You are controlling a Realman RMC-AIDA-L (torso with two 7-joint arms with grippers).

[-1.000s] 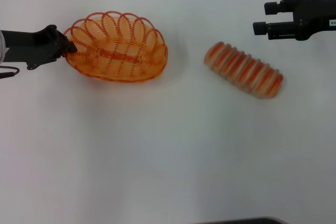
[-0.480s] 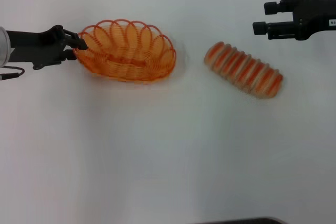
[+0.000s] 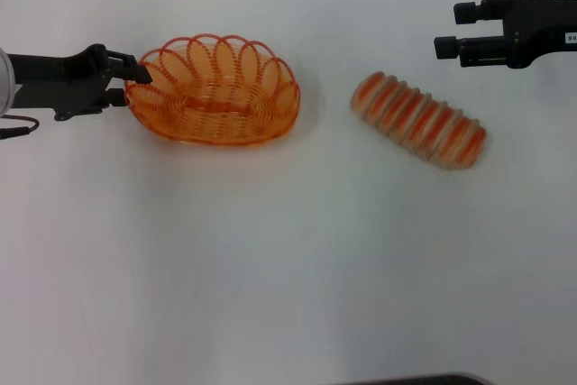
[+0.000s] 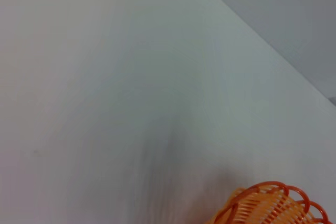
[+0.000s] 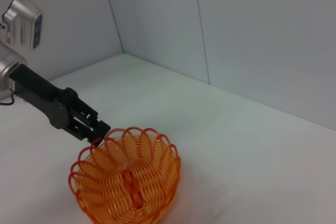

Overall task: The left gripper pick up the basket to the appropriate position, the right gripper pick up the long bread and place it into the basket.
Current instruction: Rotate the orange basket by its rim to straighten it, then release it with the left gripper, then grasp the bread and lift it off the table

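L pincer (image 3: 142, 81) opening by basket (image 3: 216, 92) rim at its left end; basket sits on white counter (image 3: 270, 259), left of centre. Looks flat on the counter, can't confirm from head view. Bread (image 3: 418, 120) lies diagonal, well right of basket, untouched. R pincer (image 3: 448, 31) hovers beyond bread, fingers apart, holding nothing.

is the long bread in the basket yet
No, the long bread lies on the table, apart from the basket, which holds nothing.
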